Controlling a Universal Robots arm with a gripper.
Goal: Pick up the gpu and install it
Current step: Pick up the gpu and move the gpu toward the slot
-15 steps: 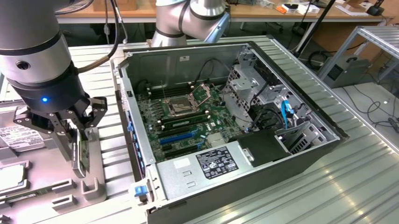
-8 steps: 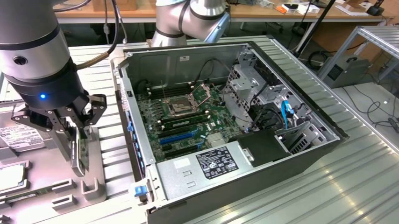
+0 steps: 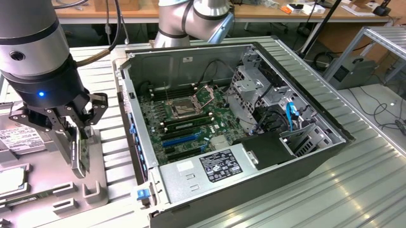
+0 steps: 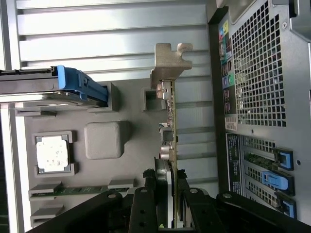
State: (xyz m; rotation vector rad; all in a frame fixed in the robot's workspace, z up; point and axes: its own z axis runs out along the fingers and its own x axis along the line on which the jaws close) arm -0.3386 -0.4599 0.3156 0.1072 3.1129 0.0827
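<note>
Where my claw (image 3: 75, 135) hangs: at nine o'clock of the open computer case (image 3: 317, 142) in the exterior view, above the grey tray (image 3: 38, 209).
Claw (image 4: 165, 175): narrowed on the gpu (image 3: 79, 159), one finger pressed against each flat face.
Gpu (image 4: 167, 131): upright on its edge and hanging straight down from my fingers over the tray (image 4: 131, 160). It is well outside the case. From my wrist I see it edge-on, with its silver bracket (image 4: 170, 60) at the end far from my fingers. I cannot tell whether its low edge touches the tray.
Tray: it rests on the slatted metal table (image 3: 362, 190). A hard drive (image 3: 19, 137) with a white label lies at nine o'clock of my claw. My wrist view also shows a processor chip (image 4: 52, 154) in a square pocket, a memory stick (image 4: 73, 190) in a narrow slot, and a drive with a blue rail (image 4: 80, 83).
Case inside: the motherboard (image 3: 190, 126) lies flat and carries the processor socket (image 3: 184, 108). Blue expansion slots (image 3: 180, 139) sit at six o'clock of the socket, and the power supply (image 3: 216, 166) at five o'clock.
Case rear: a perforated grille (image 4: 257, 63) and blue slot clips (image 4: 278, 180), near the gpu but apart from it.
</note>
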